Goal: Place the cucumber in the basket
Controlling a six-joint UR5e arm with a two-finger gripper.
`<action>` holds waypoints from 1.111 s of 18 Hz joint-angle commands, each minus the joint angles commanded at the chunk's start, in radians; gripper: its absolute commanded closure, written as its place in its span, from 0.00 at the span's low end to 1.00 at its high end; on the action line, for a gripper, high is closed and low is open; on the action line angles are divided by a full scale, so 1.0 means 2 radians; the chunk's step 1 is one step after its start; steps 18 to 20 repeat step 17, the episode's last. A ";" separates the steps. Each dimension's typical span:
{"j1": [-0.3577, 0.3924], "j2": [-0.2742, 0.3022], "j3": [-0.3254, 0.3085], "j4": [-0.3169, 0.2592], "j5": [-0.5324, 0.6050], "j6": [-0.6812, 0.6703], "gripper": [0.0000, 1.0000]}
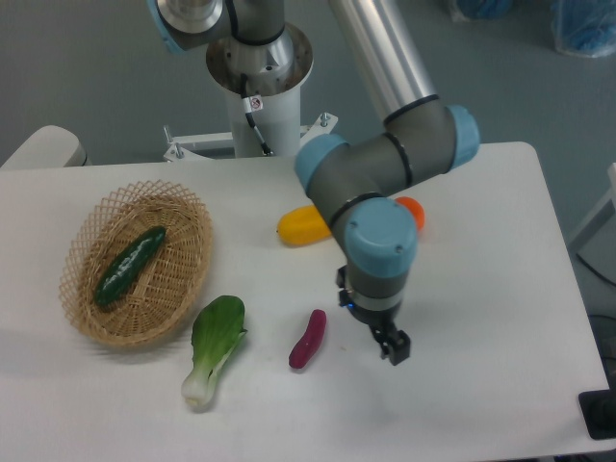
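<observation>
Nearest the camera lies the bok choy (214,348), its white stem end pointing toward the front edge of the white surface (481,404), off to the left of my pincer (394,346) in the picture. Between that leafy piece and my pincer rests a small purple eggplant (308,339), just beside my fingers but apart from them. My pincer hangs low over a bare patch of surface, pointing down; its fingers are fully open with nothing between them. Well apart from my pincer, far to the left and a little farther back, sits the wicker basket (85,313). Inside it lies the cucumber (131,266), dark green, resting slantwise on the woven floor. Behind my wrist, a yellow piece (302,226) and an orange piece (412,209) show, partly hidden by my arm.
</observation>
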 joint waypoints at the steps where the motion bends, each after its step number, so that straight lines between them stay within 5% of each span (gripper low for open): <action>1: 0.009 -0.002 0.002 0.000 -0.015 0.008 0.00; 20: 0.025 -0.015 0.001 0.008 -0.029 0.039 0.00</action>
